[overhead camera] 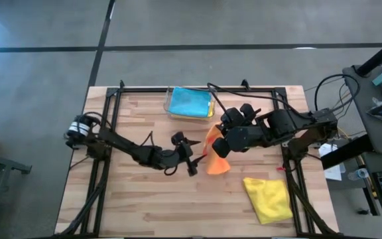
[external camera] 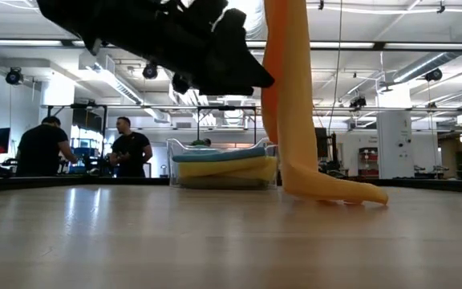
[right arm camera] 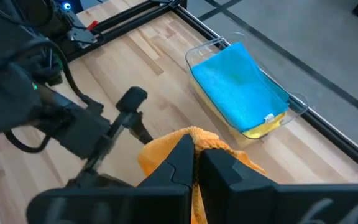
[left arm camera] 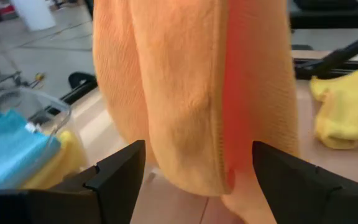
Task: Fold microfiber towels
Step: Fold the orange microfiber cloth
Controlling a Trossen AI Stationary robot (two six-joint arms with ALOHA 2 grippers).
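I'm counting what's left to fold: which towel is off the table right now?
The orange towel, hanging from the right gripper, only its tail touching the wood. The yellow towel lies crumpled on the table; the blue towel sits in the bin.

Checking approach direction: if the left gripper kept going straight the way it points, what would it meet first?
The hanging orange towel: it fills the view just past the open left gripper, held up by the shut right gripper. The exact gap is unclear.

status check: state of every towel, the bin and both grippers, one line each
orange towel: hanging from the right gripper, bottom end trailing on the table
yellow towel: crumpled, loose on the table
blue towel: folded, top of the stack in the bin
clear bin: upright, holding folded towels
right gripper: shut on the orange towel's top
left gripper: open, fingers either side of the hanging towel
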